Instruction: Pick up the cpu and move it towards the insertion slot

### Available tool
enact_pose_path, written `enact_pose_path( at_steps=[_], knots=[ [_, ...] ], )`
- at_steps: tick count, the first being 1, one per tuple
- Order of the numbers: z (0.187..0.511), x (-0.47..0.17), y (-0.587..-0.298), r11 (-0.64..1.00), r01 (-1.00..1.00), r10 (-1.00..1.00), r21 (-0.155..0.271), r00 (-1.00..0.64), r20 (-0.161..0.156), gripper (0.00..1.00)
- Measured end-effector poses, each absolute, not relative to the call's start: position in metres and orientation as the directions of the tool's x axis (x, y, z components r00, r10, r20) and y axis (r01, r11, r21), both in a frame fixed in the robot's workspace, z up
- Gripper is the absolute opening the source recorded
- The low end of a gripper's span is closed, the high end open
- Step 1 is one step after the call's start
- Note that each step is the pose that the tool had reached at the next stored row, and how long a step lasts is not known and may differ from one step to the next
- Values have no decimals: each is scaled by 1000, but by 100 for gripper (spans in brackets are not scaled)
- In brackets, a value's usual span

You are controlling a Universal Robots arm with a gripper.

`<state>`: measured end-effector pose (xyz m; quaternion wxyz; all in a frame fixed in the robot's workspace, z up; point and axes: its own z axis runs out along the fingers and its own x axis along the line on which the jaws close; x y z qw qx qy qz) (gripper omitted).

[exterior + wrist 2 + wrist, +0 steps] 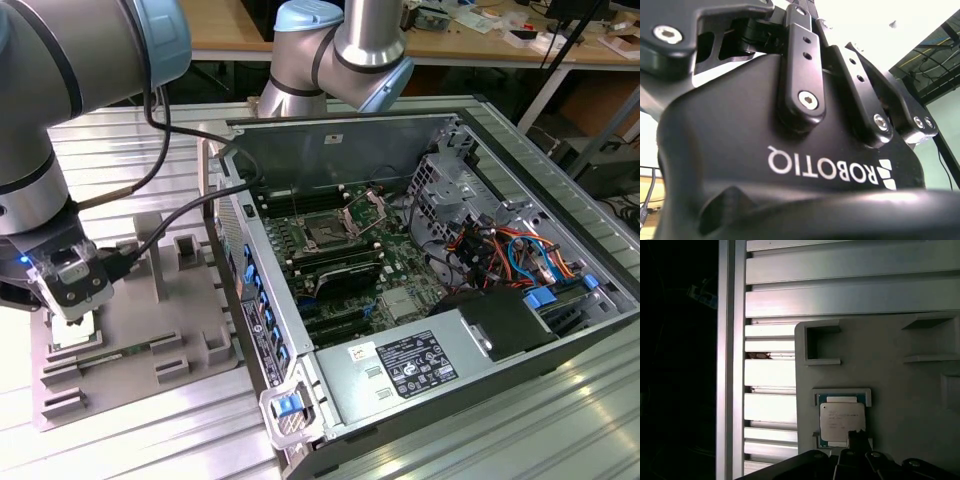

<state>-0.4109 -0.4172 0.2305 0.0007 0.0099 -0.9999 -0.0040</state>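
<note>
The cpu (841, 422), a small square plate with a silvery top, lies flat in a shallow recess of the grey plastic fixture (890, 375) in the first wrist view. My gripper (856, 441) hangs directly over its near edge, and one dark part of it overlaps the plate's rim. In the exterior view the gripper (72, 305) is low over the fixture (140, 330) at the exterior view's left, with the pale cpu (78, 332) just beneath it. The insertion slot (325, 233) is a dark square socket with its shiny frame raised, on the green board inside the open computer case.
The open computer case (470, 130) fills the exterior view's right, with its side wall (255, 300) between fixture and board. Inside it are a power supply (415, 365), a drive cage (450, 185) and orange and blue cables (510, 250). Everything rests on a slatted aluminium table (840, 295).
</note>
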Motion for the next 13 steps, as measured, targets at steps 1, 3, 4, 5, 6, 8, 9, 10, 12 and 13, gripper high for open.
enact_pose_path(
  at_steps=[1,3,4,5,6,8,9,10,12,13],
  knots=[
    [230,-411,-417,1000,-20,-20,8,-1000,1,11],
    [230,-411,-417,1000,-20,-20,8,-1000,1,11],
    [229,-411,-417,1000,-20,-20,8,-1000,1,11],
    [229,-411,-417,1000,-20,-20,8,-1000,1,11],
    [229,-411,-417,1000,-20,-20,8,-1000,1,11],
    [228,-411,-417,1000,-20,-20,8,-1000,1,11],
    [228,-411,-417,1000,-20,-20,8,-1000,1,11],
    [227,-411,-417,1000,-20,-20,8,-1000,1,11],
    [226,-411,-417,1000,-20,-20,8,-1000,1,11],
    [225,-411,-417,1000,-20,-20,8,-1000,1,11]
  ],
)
